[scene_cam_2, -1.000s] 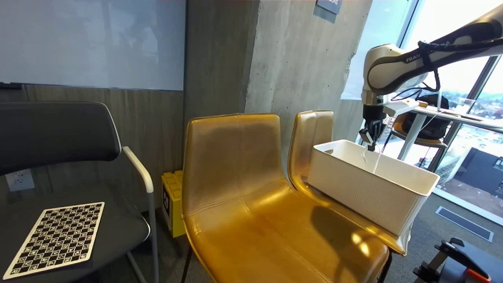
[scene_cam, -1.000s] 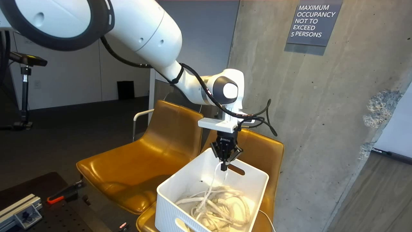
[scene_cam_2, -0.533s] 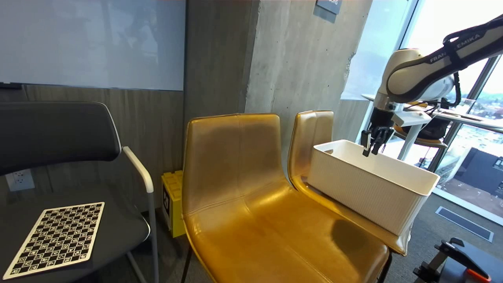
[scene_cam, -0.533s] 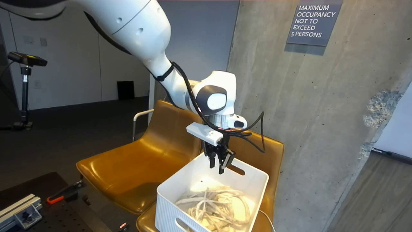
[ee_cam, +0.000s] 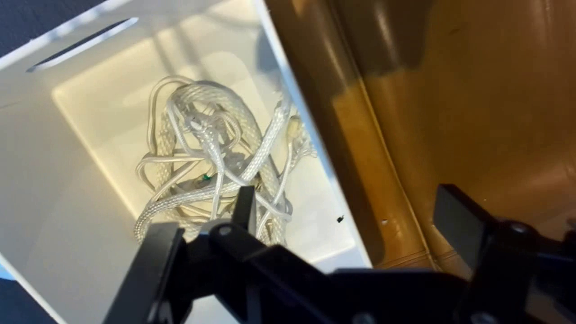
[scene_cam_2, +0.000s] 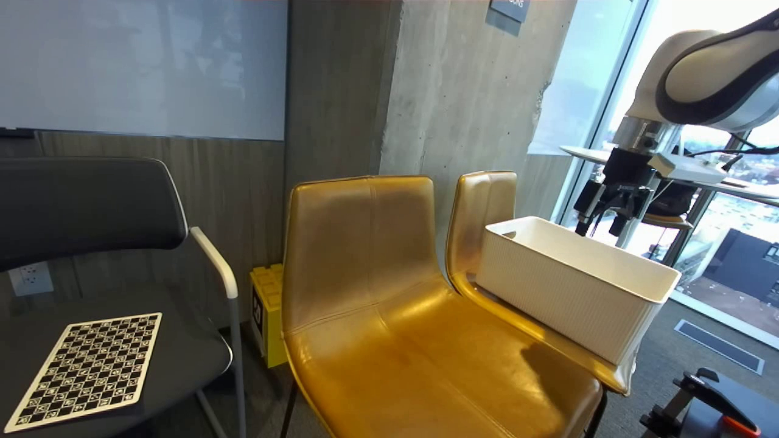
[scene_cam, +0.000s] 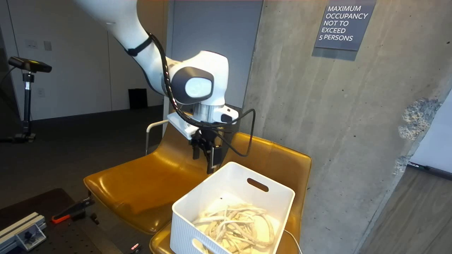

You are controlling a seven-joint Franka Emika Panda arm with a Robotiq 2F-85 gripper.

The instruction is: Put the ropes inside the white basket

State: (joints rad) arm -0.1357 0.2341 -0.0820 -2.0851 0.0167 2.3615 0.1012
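Ropes tangled inside white basket, well below the jaws, jaws spread apart

ropes look braided, the basket ribbed plastic, the tan chair glossy.

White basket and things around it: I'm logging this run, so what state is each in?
White rectangular plastic basket: open side up, on a tan leather-look chair.
Cream-white braided cord ropes: loosely tangled, inside the basket.
Black two-fingered pincer: open, holding nothing.
Thin white cord: outside the basket, source unclear.
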